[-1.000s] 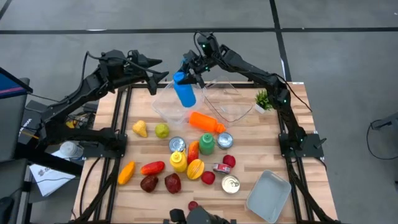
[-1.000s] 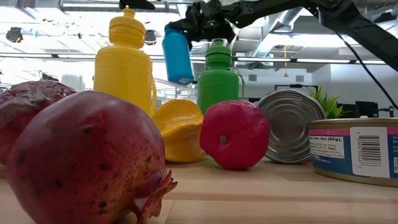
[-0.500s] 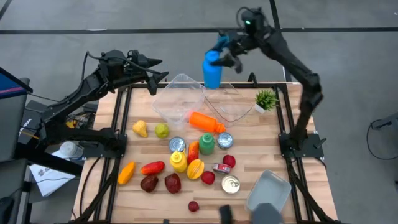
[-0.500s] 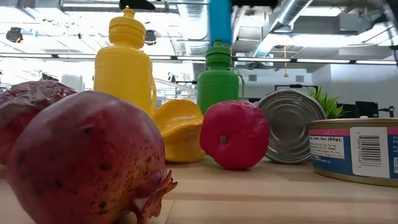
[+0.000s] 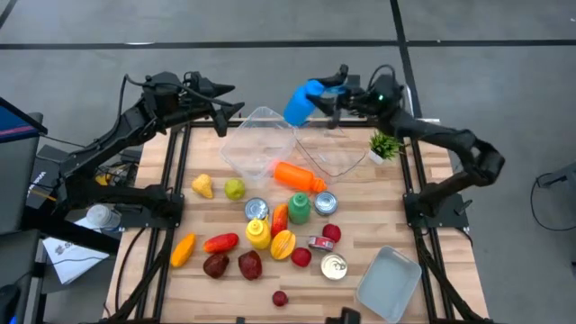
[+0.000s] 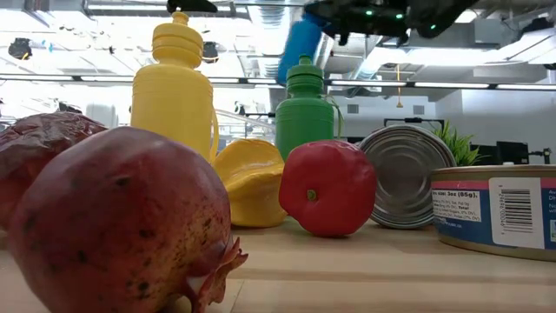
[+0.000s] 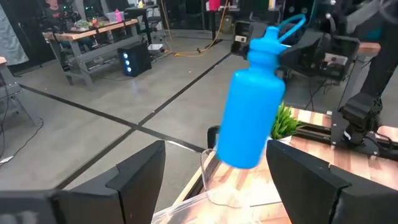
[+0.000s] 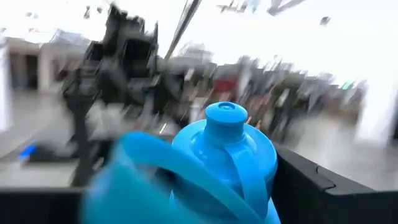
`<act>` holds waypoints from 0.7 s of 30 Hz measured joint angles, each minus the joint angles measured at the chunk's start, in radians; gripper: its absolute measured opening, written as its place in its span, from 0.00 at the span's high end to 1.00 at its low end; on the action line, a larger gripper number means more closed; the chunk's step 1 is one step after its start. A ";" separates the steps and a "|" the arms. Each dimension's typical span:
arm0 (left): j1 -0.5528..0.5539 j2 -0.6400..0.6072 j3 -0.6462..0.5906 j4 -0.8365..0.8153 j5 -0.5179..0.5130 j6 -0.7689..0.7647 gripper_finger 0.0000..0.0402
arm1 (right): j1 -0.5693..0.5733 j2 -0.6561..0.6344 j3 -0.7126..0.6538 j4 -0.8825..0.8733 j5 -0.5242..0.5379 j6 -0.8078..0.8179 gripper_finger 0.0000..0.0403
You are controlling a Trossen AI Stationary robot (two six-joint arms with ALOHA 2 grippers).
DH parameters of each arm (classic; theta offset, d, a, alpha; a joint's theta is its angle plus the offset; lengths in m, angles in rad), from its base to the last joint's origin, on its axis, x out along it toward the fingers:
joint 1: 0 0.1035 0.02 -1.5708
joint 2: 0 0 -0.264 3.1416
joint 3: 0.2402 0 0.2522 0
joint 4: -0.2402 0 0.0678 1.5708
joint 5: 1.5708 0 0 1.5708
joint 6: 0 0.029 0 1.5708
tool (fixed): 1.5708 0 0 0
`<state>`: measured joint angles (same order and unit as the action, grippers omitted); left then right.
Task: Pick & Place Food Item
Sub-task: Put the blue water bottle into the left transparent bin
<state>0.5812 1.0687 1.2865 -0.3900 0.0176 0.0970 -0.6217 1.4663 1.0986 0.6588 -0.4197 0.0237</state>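
Observation:
A blue bottle (image 5: 300, 102) with a loop strap hangs tilted in the air above the far edge of the table, over two clear containers (image 5: 259, 144). My right gripper (image 5: 326, 101) is shut on it, reaching in from the right. In the left wrist view the blue bottle (image 7: 250, 121) shows with its cap (image 7: 267, 43) up. My left gripper (image 5: 232, 117) stands open in the air at the far left, pointing at the bottle, nothing between its fingers (image 7: 140, 180). My right gripper holds the blue bottle by its upper part, just below the cap (image 8: 225, 155), between its two fingers (image 8: 311, 186). It comes nearly level from the table's right side. The bottle is lifted clear and tilted, its base (image 5: 292, 110) toward the left arm.
An orange bottle (image 5: 300, 175) lies by the containers. Green (image 5: 299, 207) and yellow (image 5: 258, 232) bottles, cans (image 5: 334, 266), fruit (image 5: 216, 265) and vegetables crowd the table's middle. A small plant (image 5: 384, 142) stands far right; a grey tray (image 5: 389, 283) lies near right.
My right gripper has carried the blue bottle up and away from the clear containers toward the table's far right, then tipped upward as the arm folded back. The bottle, first hanging cap up, is now tilted with its base toward the left arm.

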 joint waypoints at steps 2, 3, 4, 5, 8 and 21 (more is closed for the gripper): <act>0.000 0.008 0.000 0.019 0.007 0.000 0.33 | 0.030 0.061 0.010 0.048 0.041 0.003 0.48; 0.000 0.014 0.000 0.030 0.009 0.000 0.33 | 0.041 0.099 0.029 0.047 0.050 0.003 0.48; 0.002 0.021 0.000 0.031 0.015 0.000 0.33 | 0.052 0.138 0.053 0.040 0.052 0.003 0.48; 0.004 0.030 0.000 0.041 0.019 0.001 0.33 | 0.062 0.177 0.080 0.037 0.053 0.003 0.48; 0.006 0.064 0.000 0.080 0.055 0.007 0.33 | 0.079 0.266 0.162 0.043 0.054 0.003 0.47; 0.056 0.181 0.000 0.120 0.161 0.078 0.33 | 0.101 0.452 0.308 -0.113 0.054 -0.052 0.45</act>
<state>0.6367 1.2499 1.2869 -0.2697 0.1784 0.1755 -0.5211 1.9181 1.4071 0.5461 -0.3655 -0.0286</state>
